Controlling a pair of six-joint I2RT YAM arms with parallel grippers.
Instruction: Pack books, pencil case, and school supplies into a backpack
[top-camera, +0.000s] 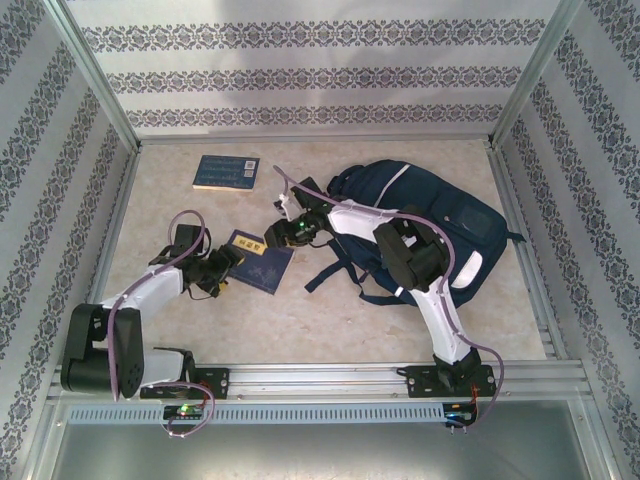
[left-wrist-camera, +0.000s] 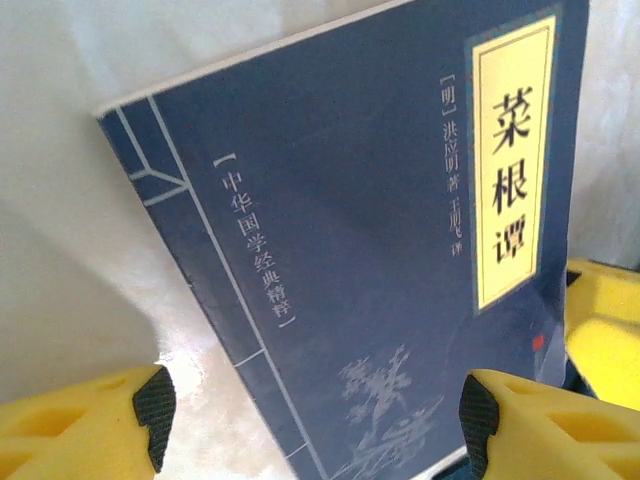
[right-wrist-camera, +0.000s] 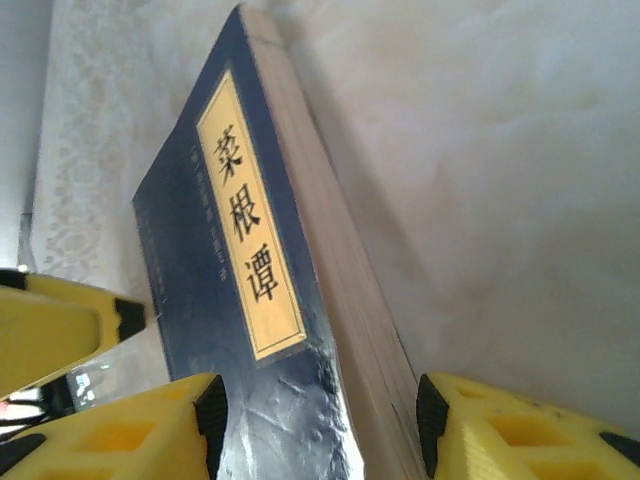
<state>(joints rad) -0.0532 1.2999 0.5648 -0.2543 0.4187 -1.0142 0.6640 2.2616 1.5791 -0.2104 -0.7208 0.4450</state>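
Top view, backpack: we see the backpack (top-camera: 455, 215) lying flat on the right half of the table (top-camera: 330, 330). We cannot tell from above what is inside it.
Top view, count: one backpack and two dark blue books.
Top view, far book: the far book (top-camera: 226, 171) lies flat near the back wall, well apart from both grippers.
Top view, book: the book (top-camera: 264, 264) lies left of the backpack, between the two grippers.
Top view, grippers: the left gripper (top-camera: 224, 277) is at the book's near left edge. The right gripper (top-camera: 272, 234) is at its far corner.
Top view, in the way: the right arm (top-camera: 400, 245) crosses over the backpack's left side. Patterned walls (top-camera: 300, 80) close in the table.

Left wrist, book: the book (left-wrist-camera: 380, 270) is one dark blue cover with a yellow label (left-wrist-camera: 515, 160).
Left wrist, hand: the left gripper (left-wrist-camera: 315, 412) has its jaws wide apart and holds nothing. One of the fingers (left-wrist-camera: 90, 430) stands clear of the book over bare table (left-wrist-camera: 60, 300), and the other is at the book's corner.

Right wrist, book: the book (right-wrist-camera: 250, 250) is seen slantwise, its page edge showing on the right.
Right wrist, hand: the right gripper (right-wrist-camera: 320, 420) has the book's corner filling the gap between its fingers (right-wrist-camera: 130, 435). We cannot tell whether it grips.
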